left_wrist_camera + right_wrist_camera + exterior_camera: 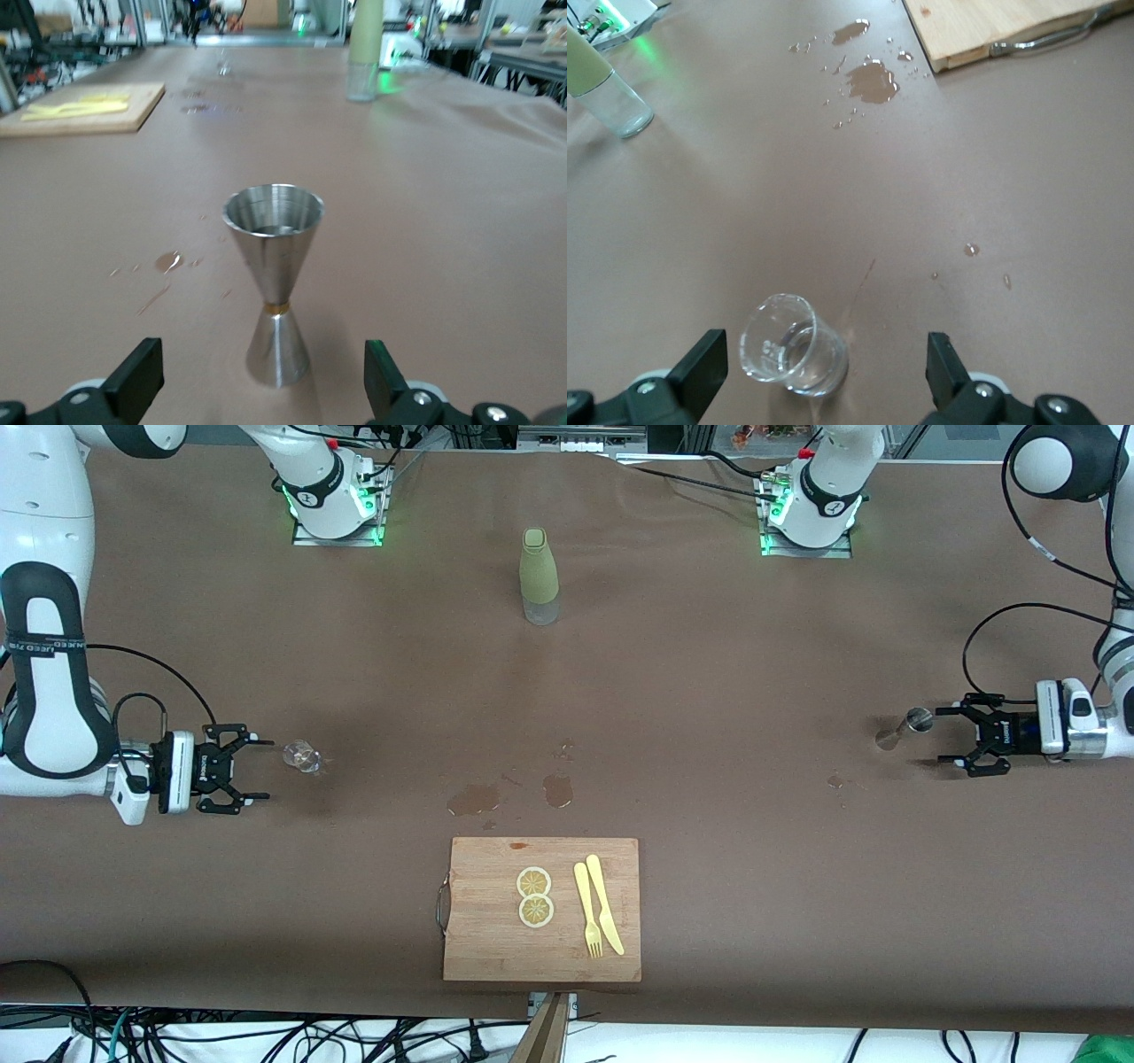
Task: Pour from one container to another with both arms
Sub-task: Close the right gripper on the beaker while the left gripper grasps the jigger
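Front view is showing both grippers standing open — the left gripper (950,735) is facing the upright jigger (904,724) just ahead, the right gripper (252,769) the small glass (302,756), each at its own table end.

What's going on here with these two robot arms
Nothing is held yet. The left gripper is open, facing a steel jigger standing upright at its end of the table. The right gripper is open, facing a small clear glass. Spilled puddles lie between them, near a cutting board.
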Motion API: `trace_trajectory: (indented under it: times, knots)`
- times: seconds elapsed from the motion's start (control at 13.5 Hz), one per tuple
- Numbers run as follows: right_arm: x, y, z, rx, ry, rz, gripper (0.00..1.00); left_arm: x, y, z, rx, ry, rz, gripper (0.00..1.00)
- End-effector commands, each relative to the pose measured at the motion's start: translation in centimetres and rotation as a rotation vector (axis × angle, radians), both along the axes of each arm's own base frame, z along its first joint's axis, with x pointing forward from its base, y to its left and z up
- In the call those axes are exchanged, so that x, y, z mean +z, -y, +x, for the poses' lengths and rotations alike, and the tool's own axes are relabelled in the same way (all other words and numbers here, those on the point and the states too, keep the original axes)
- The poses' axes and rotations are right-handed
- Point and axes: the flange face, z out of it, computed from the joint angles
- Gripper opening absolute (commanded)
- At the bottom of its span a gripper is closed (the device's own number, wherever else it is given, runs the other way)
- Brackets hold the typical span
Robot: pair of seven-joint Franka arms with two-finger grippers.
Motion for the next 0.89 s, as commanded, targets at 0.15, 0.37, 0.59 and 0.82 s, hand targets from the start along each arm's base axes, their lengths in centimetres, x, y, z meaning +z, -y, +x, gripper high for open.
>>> trace_trajectory:
  times: [0.15, 0.37, 0.59, 0.82]
  knots:
    - [-3.3, 1.8, -0.9, 0.019, 0.055, 0.096, 1.00, -2.9, 0.7, -0.8, -0.022, 0.084, -0.123, 0.99]
    - [-5.3, 1.6, -1.9, 0.039, 0.074, 0.185, 1.00, -3.3, 1.1, -0.9, -0.033, 0.096, -0.144, 0.93]
    - [-6.6, 1.1, -2.4, 0.061, 0.110, 0.256, 1.00, -4.2, 1.9, -1.0, -0.031, 0.093, -0.171, 0.91]
    - [-8.5, 1.0, -3.2, 0.070, 0.143, 0.314, 1.00, -4.5, 2.3, -0.9, -0.027, 0.092, -0.186, 0.87]
